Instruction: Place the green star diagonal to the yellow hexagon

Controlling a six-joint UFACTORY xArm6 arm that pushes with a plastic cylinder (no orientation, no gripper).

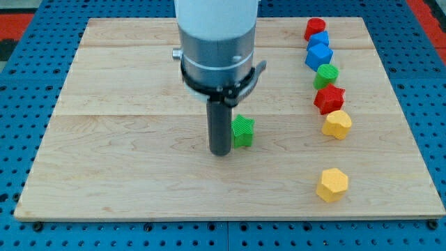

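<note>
Camera view: green star (242, 130) touches my tip (221, 151).

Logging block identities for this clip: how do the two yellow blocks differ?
The yellow hexagon stands alone near the view's bottom; the yellow heart-like block ends the column at the view's right, next to the red star. The hexagon has flat-sided facets, the other a notched top. Both share colour and similar size.

My tip (221, 151) touches the star's (242, 131) left side near the board's (125, 174) middle. The hexagon (332, 185) lies well right and lower, below a column of blocks (325, 73).
</note>
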